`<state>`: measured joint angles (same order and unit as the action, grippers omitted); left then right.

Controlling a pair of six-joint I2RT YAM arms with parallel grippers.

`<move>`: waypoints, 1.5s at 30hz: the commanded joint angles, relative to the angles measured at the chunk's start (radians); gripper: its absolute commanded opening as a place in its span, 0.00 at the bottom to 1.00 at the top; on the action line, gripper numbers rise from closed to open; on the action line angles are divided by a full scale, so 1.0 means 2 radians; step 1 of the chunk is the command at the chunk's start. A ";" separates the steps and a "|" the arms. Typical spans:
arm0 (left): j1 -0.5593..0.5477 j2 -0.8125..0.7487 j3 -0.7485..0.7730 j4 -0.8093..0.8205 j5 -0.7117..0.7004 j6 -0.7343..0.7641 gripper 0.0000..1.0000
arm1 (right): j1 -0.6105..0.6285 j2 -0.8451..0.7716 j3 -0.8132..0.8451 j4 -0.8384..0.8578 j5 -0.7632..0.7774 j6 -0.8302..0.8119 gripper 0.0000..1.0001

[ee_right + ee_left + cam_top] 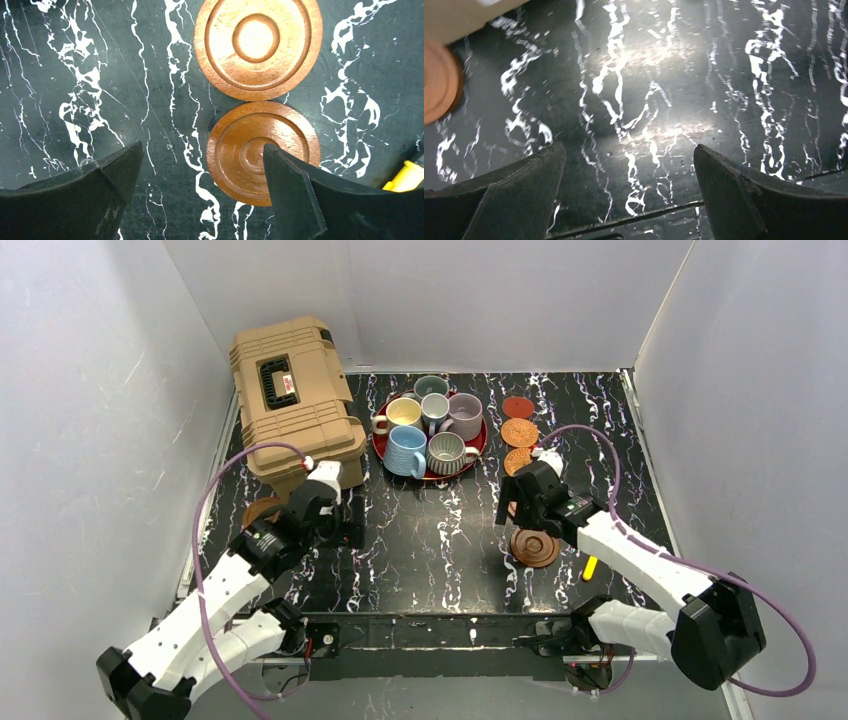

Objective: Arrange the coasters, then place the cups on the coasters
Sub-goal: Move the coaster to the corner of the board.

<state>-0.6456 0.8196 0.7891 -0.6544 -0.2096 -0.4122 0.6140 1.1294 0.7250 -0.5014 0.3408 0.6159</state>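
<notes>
Several handled cups stand packed together on the red round tray at the back centre. To its right lie a pinkish-red coaster and two orange woven coasters, the nearer one partly hidden by my right arm. Two dark brown ringed wood coasters lie edge to edge under my right gripper, which is open: the farther coaster is partly visible, and the nearer coaster sits partly under the right finger. A third brown coaster lies left of my open, empty left gripper.
A tan hard case stands at the back left, close to the left arm. A small yellow object lies on the black marbled table just right of the near brown coaster. White walls enclose the table.
</notes>
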 commanded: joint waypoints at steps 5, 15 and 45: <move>0.104 -0.037 -0.012 -0.080 -0.077 -0.060 0.99 | -0.038 -0.039 0.017 -0.004 -0.017 -0.044 0.98; 0.363 0.054 -0.017 0.000 0.052 0.010 0.99 | -0.082 -0.096 0.025 -0.005 -0.042 -0.068 0.98; 0.439 0.081 -0.046 0.116 0.087 0.006 0.92 | -0.119 -0.112 0.002 0.018 -0.079 -0.078 0.98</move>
<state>0.2363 1.0966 0.6922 -0.3134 0.0082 -0.3824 0.3817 0.9154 0.7288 -0.5045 0.1982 0.4664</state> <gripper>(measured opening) 0.888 0.983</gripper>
